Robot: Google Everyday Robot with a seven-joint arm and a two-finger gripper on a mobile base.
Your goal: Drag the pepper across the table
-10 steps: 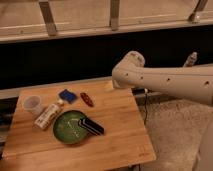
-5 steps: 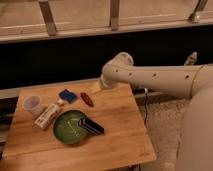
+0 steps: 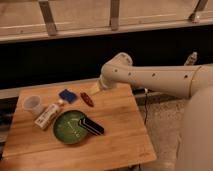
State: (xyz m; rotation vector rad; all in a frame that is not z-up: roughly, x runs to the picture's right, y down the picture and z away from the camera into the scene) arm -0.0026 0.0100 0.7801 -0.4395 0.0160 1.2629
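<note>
View: camera view, the only one; it looks down at the worktop (image 3: 115, 142) from the front.
Pepper: the pepper (image 3: 87, 99) lies flat on the bare wood in the back half of the worktop, just right of the block (image 3: 67, 95) and behind the plate (image 3: 59, 131); it touches neither.
Claw: the claw (image 3: 96, 88) is at the end of the arm (image 3: 150, 77), which reaches in from the right. It hangs just behind and to the right of the pepper, well above it. I cannot tell how far it is open, and I see nothing held in it.
Step in hand: in my judgement, the approach; contact with the pepper is not yet clear.
How to do it well: come low enough that the tip presses on the pepper or sits just behind it. The pepper is slim and may roll or slip out sideways, so the push should go slowly and in one straight line.
Path: the free wood is to the right and to the front right. A pull to the left would meet the block, and one straight to the front would meet the plate.
Plate: green and round; a dark flat thing (image 3: 91, 126) lies on it and sticks out over the right rim.
Cup: the cup (image 3: 32, 103) stands upright at the left; it looks empty, but I am not sure.
Bottle: the bottle (image 3: 48, 115) lies on its side between cup and plate; its content is hidden.
</note>
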